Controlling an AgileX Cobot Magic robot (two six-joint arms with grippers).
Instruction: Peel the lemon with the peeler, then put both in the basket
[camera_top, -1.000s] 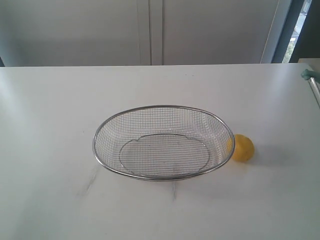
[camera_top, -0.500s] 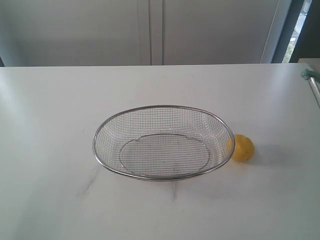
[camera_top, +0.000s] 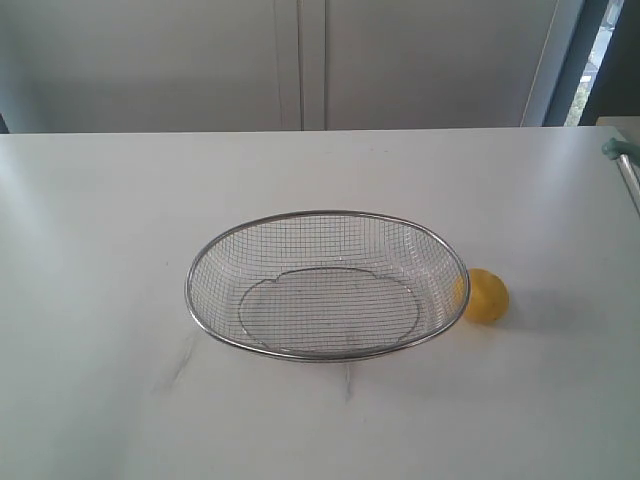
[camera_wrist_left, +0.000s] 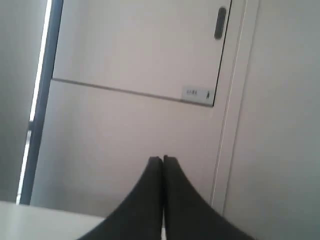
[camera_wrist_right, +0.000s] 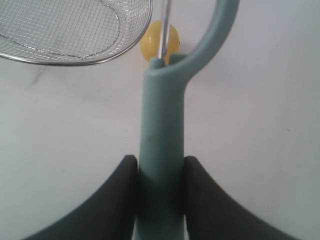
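Observation:
The yellow lemon (camera_top: 486, 295) lies on the white table, touching the right end of the wire mesh basket (camera_top: 300, 216). My right gripper (camera_wrist_right: 160, 162) is shut on the teal handle of the peeler (camera_wrist_right: 162, 120), which points at the lemon (camera_wrist_right: 170, 37) from some way off. In the exterior view only the peeler's head (camera_top: 622, 152) shows, at the right edge, and neither gripper is in sight there. In the left wrist view my left gripper (camera_wrist_left: 163, 159) is shut on nothing and faces a wall and cabinet door.
The white table (camera_top: 120, 250) spreads wide around the basket (camera_wrist_right: 75, 30), with a pale wall and cabinet panels behind its far edge. Faint dark scuffs mark the tabletop in front of the basket.

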